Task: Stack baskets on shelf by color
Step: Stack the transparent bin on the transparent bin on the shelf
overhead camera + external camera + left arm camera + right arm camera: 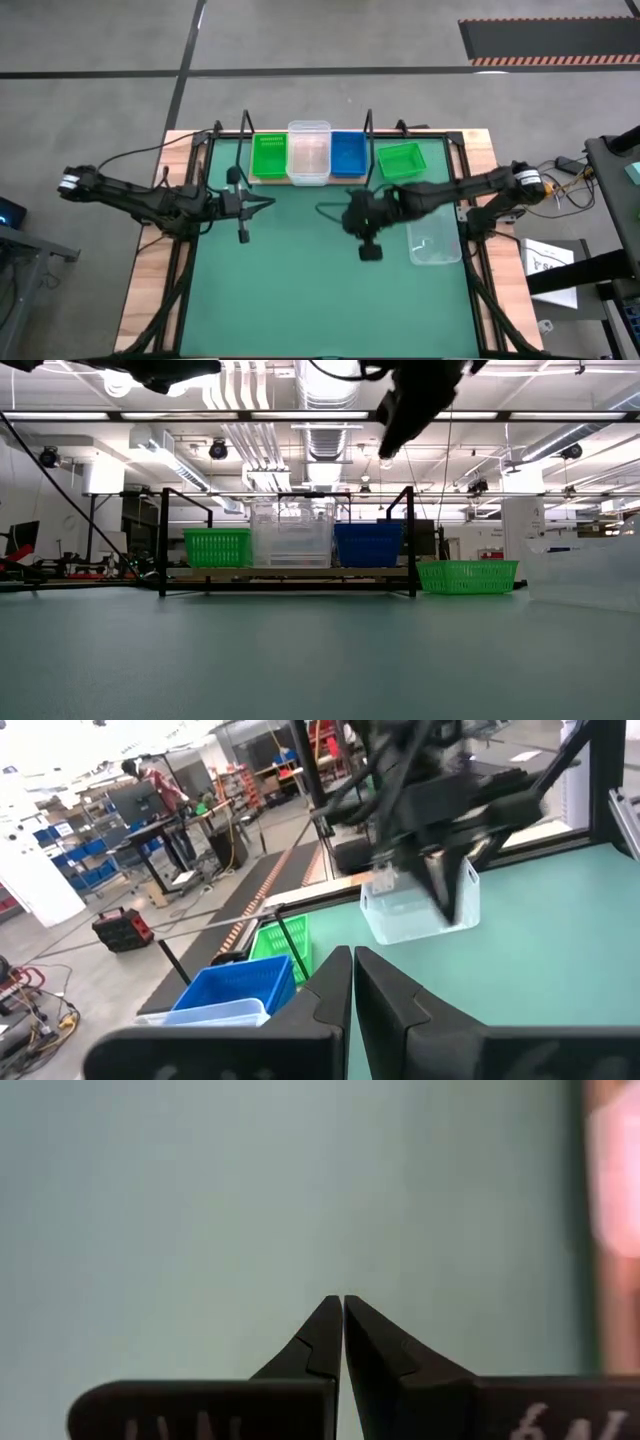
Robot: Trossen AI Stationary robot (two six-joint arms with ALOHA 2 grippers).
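Hovering mid-table, both my grippers pinched together, holding nothing: left gripper, right gripper. Risk: approaching the clear basket near the table's right edge unopened would shove it off.

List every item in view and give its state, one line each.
Shelf: on the mat, holding three stacks.
Green stack: on shelf.
Clear stack: on shelf, middle.
Blue stack: on shelf.
Loose green basket: on mat, beside shelf.
Loose clear basket: on mat, upright.
Left gripper: shut, empty.
Right gripper: shut, empty.
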